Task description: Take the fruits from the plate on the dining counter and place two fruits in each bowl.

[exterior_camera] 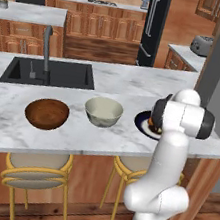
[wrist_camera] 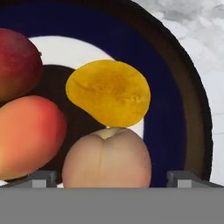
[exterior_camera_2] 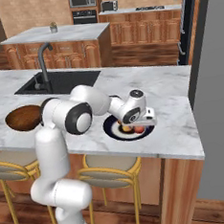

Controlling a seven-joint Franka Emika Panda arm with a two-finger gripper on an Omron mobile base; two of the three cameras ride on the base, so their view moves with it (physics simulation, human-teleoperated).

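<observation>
The dark navy plate (wrist_camera: 175,100) with its lighter ring lies close under my hand and holds the fruits. A yellow fruit (wrist_camera: 109,92) is at the centre, a pale reddish fruit (wrist_camera: 107,157) just below it, an orange fruit (wrist_camera: 26,135) to the left, and a dark red fruit (wrist_camera: 15,61) at the upper left. My gripper (wrist_camera: 114,179) is open, its fingertips (wrist_camera: 41,177) standing either side of the pale reddish fruit. From the right base, the gripper (exterior_camera_2: 143,123) hangs low over the plate (exterior_camera_2: 116,131). The brown wooden bowl (exterior_camera: 46,113) and cream bowl (exterior_camera: 103,111) look empty on the dining counter (exterior_camera: 101,146).
A black sink (exterior_camera: 50,72) with a dark faucet (exterior_camera: 47,46) is set into the counter behind the bowls. Two stools with yellow frames (exterior_camera: 39,168) stand under the counter's front edge. A grey wall (exterior_camera_2: 214,100) rises at the counter's right end.
</observation>
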